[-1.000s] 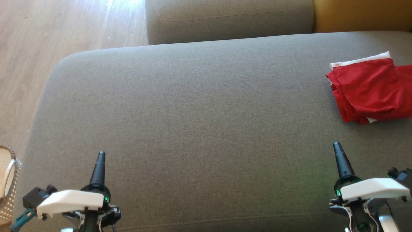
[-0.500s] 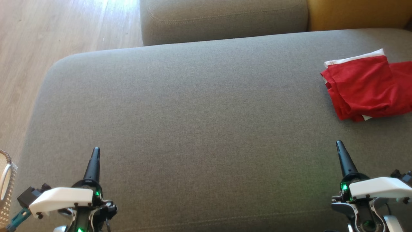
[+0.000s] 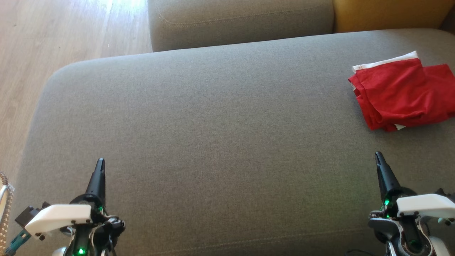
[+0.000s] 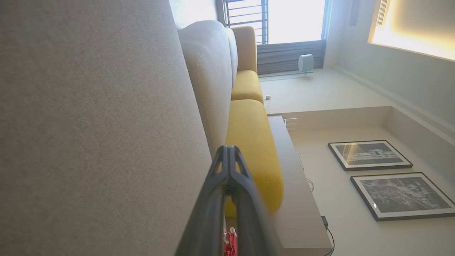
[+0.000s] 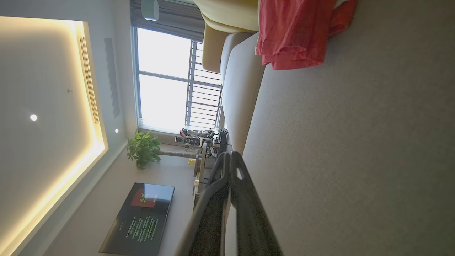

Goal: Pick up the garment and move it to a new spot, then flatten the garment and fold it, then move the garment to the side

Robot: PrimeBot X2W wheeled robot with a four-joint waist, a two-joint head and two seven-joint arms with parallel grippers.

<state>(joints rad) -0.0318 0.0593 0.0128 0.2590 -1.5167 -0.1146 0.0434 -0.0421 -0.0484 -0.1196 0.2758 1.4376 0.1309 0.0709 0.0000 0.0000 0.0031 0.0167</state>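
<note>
Surface: grey sofa seat (image 3: 213, 124), wood floor (image 3: 53, 35) at left, yellow cushion (image 3: 384, 14) behind | garment (image 3: 401, 92): red, folded, far right of seat | left gripper (image 3: 101, 162): fingers pressed together, empty | right gripper (image 3: 378, 155): likewise, near garment, apart

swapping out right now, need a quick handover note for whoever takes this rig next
Left gripper: shut, empty, raised over the near left of the grey sofa seat.
Right gripper: shut, empty, near right, short of the garment.
Red garment with white trim: folded, lying at the seat's far right, touching neither gripper.
Done, by the look of it: fold and move aside.
Left: probably nothing; check that the fold is tidy.
</note>
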